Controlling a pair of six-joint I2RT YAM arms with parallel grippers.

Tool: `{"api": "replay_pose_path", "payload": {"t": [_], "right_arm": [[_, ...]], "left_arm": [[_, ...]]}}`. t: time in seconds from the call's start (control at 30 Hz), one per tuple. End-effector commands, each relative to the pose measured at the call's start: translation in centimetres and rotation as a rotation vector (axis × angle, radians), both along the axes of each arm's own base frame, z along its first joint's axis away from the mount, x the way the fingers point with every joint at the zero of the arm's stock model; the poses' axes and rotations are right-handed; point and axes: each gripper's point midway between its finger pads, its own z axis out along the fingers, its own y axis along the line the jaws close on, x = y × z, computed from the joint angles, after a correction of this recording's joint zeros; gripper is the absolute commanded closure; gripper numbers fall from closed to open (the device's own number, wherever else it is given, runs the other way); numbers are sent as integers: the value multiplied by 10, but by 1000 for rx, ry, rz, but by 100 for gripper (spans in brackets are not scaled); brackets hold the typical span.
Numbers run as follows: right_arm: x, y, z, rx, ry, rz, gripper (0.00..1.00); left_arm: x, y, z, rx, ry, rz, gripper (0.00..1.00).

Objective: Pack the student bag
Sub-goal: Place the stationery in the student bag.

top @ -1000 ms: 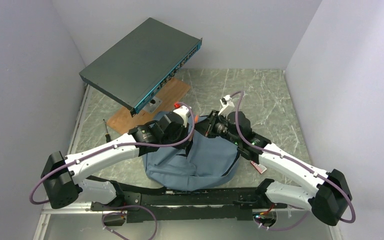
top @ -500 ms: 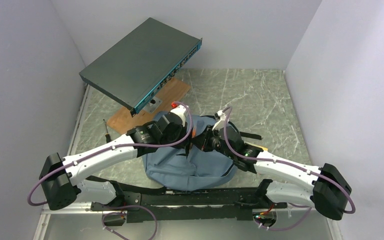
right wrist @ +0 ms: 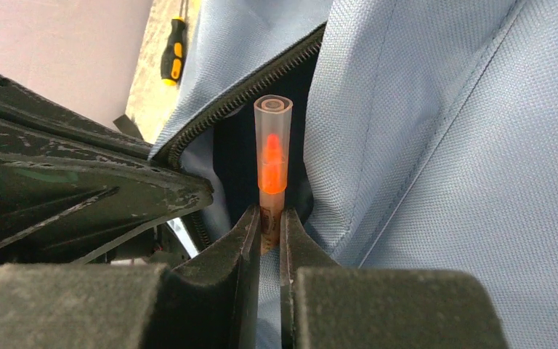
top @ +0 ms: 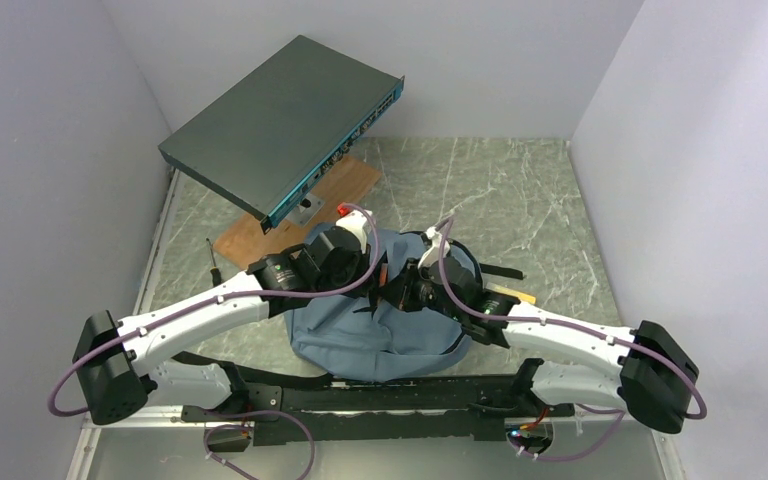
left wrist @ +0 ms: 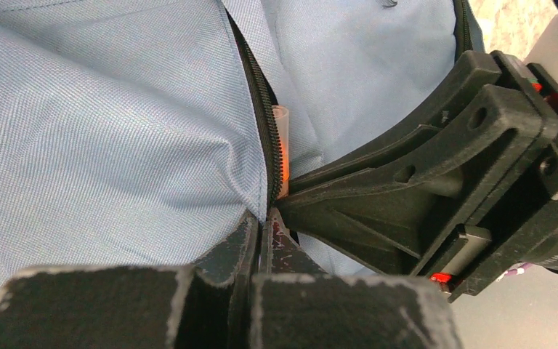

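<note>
Right gripper (right wrist: pixel 269 218) pinches an orange marker (right wrist: pixel 272 156) by its base, cap pointing up out of the zipper mouth of the student bag (top: pixel 380 330), which lies mid-table under your 2 inward-bent arms. Left gripper (left wrist: pixel 264 218), pressed together on the zipper edge, crowds that opening; a screwdriver (right wrist: pixel 172 51) lies beyond.

top: overhead, wide, looking down | wrists: close, facing each other | shared: student bag (top: pixel 380 335) zipper (left wrist: pixel 261 94)
</note>
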Motion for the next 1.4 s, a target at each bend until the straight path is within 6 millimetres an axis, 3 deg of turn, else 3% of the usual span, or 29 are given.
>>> {"api": "replay_pose_path", "payload": {"t": [0.0, 0.1, 0.23, 0.43, 0.6, 0.73, 0.87, 1.03, 1.13, 1.3, 1.37], "right_arm": [[-6, 8, 3, -16, 38, 35, 92], [-8, 10, 7, -1, 41, 47, 90], [-6, 8, 15, -10, 27, 42, 66], [8, -9, 56, -73, -61, -17, 62], [30, -51, 91, -138, -138, -149, 59], [53, -110, 101, -219, -143, -306, 55], [70, -183, 85, -269, -49, -554, 51], [61, -259, 37, -292, 199, -883, 48], [49, -278, 4, -258, 366, -991, 48], [27, -294, -47, -179, 657, -1208, 51], [24, -297, -59, -187, 725, -1238, 50]], "left_arm": [[11, -10, 37, -108, -92, 14, 100], [11, -7, 38, -99, -100, 18, 100], [11, -4, 40, -93, -116, 13, 100], [9, -7, 36, -95, -111, -10, 100], [7, -11, 30, -82, -100, -42, 100], [4, -16, 28, -93, -96, -72, 100], [1, -20, 25, -84, -84, -110, 100], [-1, -23, 24, -80, -84, -134, 100], [-1, -24, 24, -83, -88, -143, 100], [-3, -28, 21, -87, -82, -167, 100], [-4, -29, 21, -86, -79, -172, 100]]}}
